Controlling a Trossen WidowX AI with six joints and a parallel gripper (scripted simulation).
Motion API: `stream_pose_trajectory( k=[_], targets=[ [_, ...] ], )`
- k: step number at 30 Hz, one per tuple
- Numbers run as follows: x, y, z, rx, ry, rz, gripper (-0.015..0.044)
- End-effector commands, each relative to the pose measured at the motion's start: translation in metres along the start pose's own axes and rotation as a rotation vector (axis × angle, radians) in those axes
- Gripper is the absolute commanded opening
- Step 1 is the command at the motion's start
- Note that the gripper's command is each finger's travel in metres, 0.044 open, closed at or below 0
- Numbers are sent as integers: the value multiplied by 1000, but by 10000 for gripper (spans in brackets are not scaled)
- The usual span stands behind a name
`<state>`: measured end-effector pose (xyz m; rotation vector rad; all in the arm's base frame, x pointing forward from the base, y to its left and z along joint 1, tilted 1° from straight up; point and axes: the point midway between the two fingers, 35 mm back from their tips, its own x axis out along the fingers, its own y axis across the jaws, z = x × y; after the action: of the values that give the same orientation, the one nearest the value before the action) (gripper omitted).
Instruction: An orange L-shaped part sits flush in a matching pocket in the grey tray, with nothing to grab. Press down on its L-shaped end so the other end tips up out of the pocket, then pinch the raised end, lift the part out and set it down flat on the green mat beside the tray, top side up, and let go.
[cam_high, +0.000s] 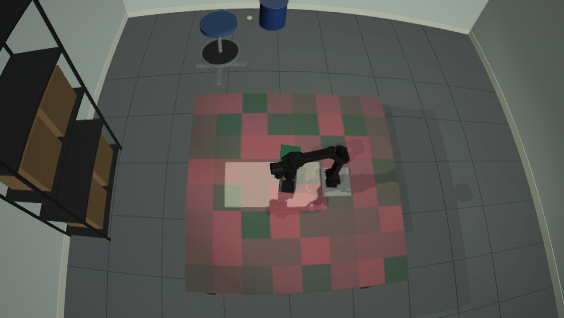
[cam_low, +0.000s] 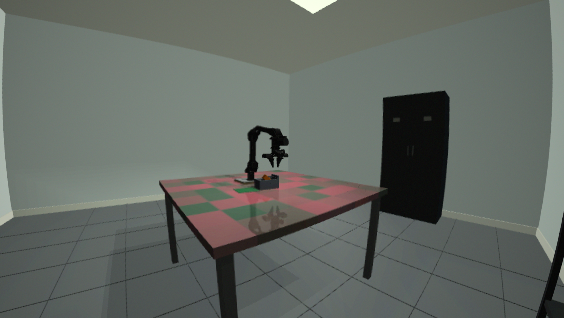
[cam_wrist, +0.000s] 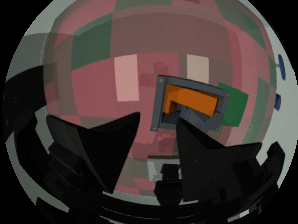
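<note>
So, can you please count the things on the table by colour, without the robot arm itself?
Orange: 1, the L-shaped part
Grey: 1, the tray around that part
Green: 1, the mat beside the tray
Total: 3
The gripper is above the tray, partly open, holding nothing.
</note>
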<state>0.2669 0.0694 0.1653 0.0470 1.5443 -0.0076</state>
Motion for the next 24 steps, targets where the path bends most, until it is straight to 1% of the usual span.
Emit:
stream_pose_trajectory(
  k=[1,10,13,14,24],
  targets=[
    [0,0,0,1,-3,1,180],
    [0,0,0,1,-3,1,180],
    [0,-4,1,-80,-2,0,259],
    [0,-6,2,-132,-1,-1,280],
    [-2,-45,8,-946,10,-5,280]
  ],
)
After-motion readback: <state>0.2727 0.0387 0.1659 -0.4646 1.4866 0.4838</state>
